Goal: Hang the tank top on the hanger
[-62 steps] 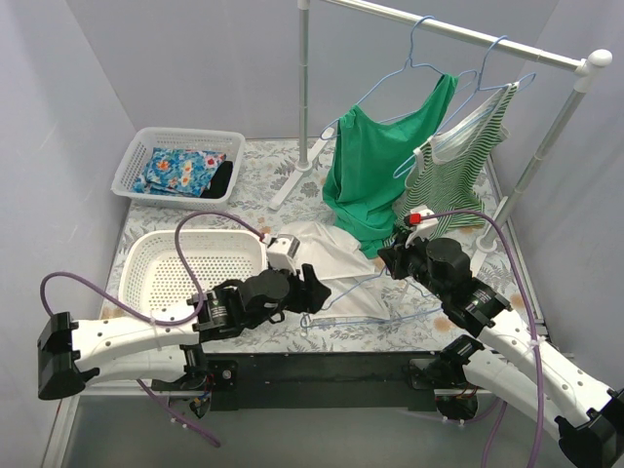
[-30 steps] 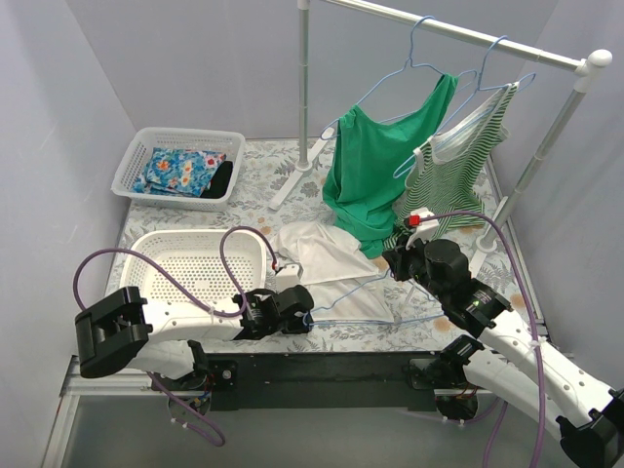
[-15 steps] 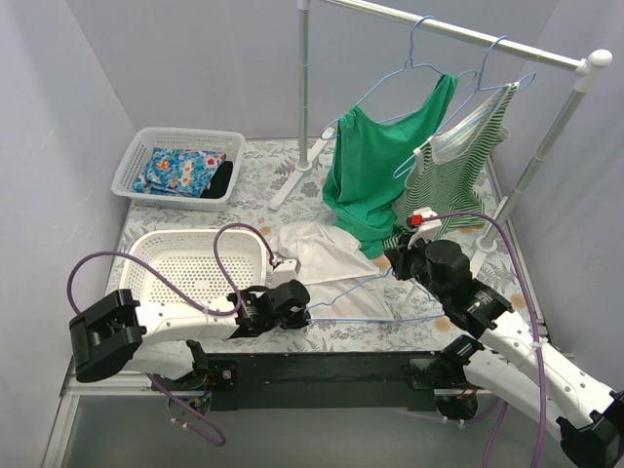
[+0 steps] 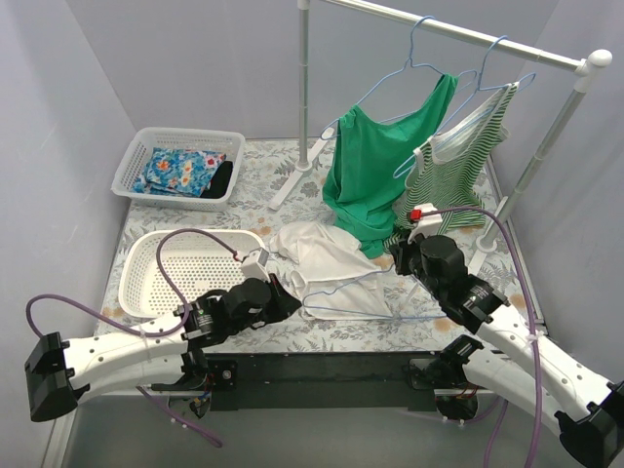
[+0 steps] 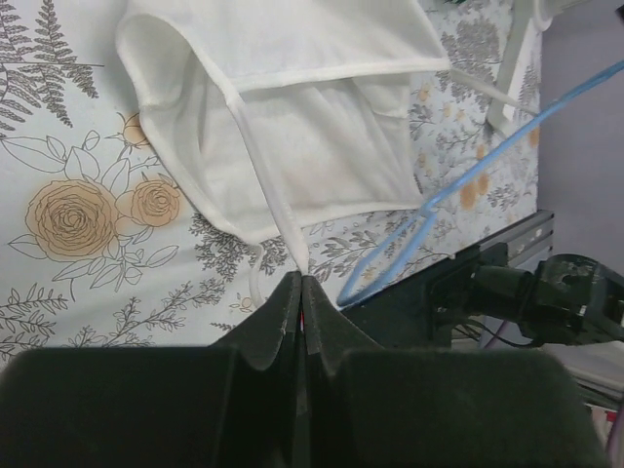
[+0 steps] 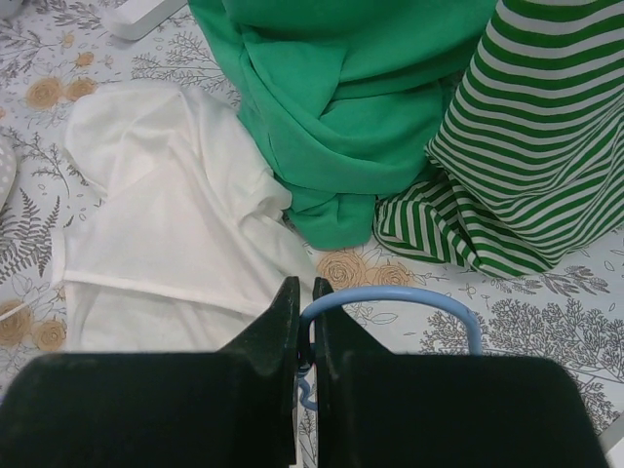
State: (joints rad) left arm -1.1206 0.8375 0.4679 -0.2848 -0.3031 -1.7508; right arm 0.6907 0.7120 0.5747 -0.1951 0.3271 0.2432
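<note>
Left hand [image 5: 300, 283] pulled tank top [image 5: 312, 156] leftward; right hand [image 6: 305, 292] grips hanger [image 6: 390, 292].

1. No text, label, brand, number or sign can be read in any of the three views.
</note>
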